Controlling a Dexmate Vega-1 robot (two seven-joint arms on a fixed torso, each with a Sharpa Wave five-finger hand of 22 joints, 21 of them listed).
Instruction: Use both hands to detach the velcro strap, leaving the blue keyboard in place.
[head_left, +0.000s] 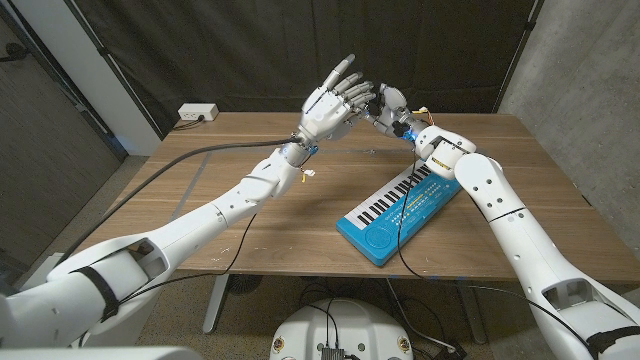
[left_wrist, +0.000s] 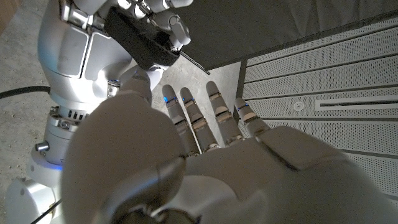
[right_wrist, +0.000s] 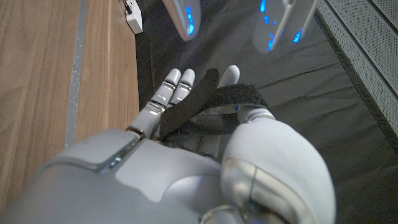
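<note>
The blue keyboard (head_left: 400, 205) lies at an angle on the right part of the wooden table (head_left: 250, 215). Both hands are raised above the table's far middle, close together. My right hand (head_left: 392, 110) grips the black velcro strap (right_wrist: 227, 99), which wraps across its fingers; the strap (left_wrist: 140, 40) also shows in the left wrist view, clamped in the right hand (left_wrist: 87, 43). My left hand (head_left: 335, 100) stands beside it with fingers stretched up and apart, holding nothing (left_wrist: 205, 155). Its fingertips (right_wrist: 180, 12) glow blue just beyond the strap.
A white power strip (head_left: 197, 113) sits at the table's far left edge. A thin black cable (head_left: 405, 235) crosses the keyboard and drops over the front edge. A dark curtain hangs behind the table, and a concrete wall stands at the right.
</note>
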